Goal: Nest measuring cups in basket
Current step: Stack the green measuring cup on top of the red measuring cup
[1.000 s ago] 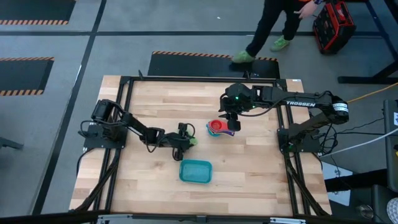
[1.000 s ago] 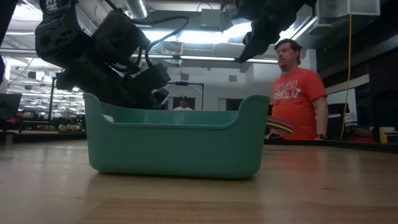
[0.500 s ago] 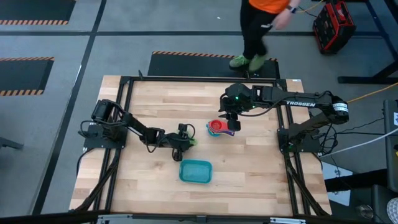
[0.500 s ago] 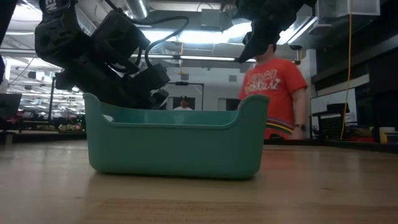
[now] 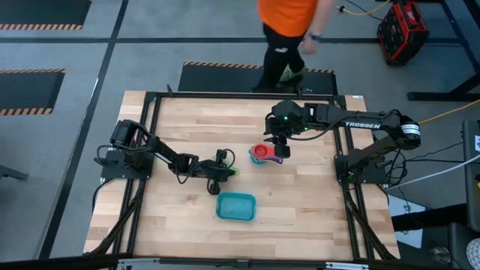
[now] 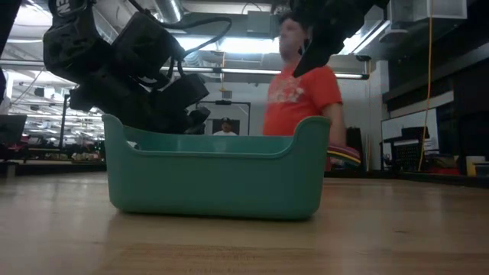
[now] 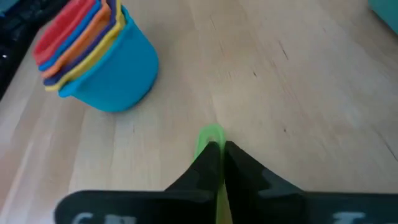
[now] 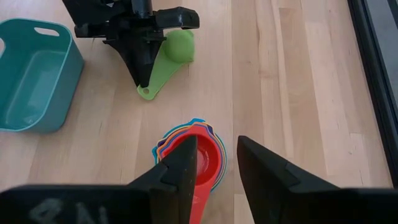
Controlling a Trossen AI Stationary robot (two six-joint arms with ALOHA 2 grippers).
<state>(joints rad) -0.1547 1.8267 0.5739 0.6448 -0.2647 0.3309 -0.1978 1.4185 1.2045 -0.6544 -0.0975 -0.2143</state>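
Left end effector [image 5: 220,169] is low over the bench [image 5: 180,127] near its middle, fingers pinched together on the flat handle of the green cup [image 8: 173,50]. In the left wrist view the green handle tip [image 7: 211,134] pokes out between the two dark fingers [image 7: 206,163]. In the right wrist view the green cup lies on the wood with its bowl on one side of the left end effector and the handle end on the other.

Right end effector [image 5: 276,148] hangs well above the nested stack [image 5: 261,155], fingers apart. The right wrist view shows its fingers [image 8: 182,168] overlapping the stack only in the picture, the red cup [image 8: 202,163] on top below them (neither finger touches it).

The stack sits near the bench centre, just beside the green cup. The left wrist view shows it as a light blue cup [image 7: 118,71] on the outside, with yellow, purple, orange and red rims layered inside.

Basket [image 5: 235,206] stands apart from both, nearer the front edge of the bench. From the right wrist view the part of its interior [image 8: 28,81] in frame holds no cups. In the low view the basket [image 6: 218,177] fills the foreground, upright.

A person in an orange shirt [image 6: 302,95] is walking behind the bench.
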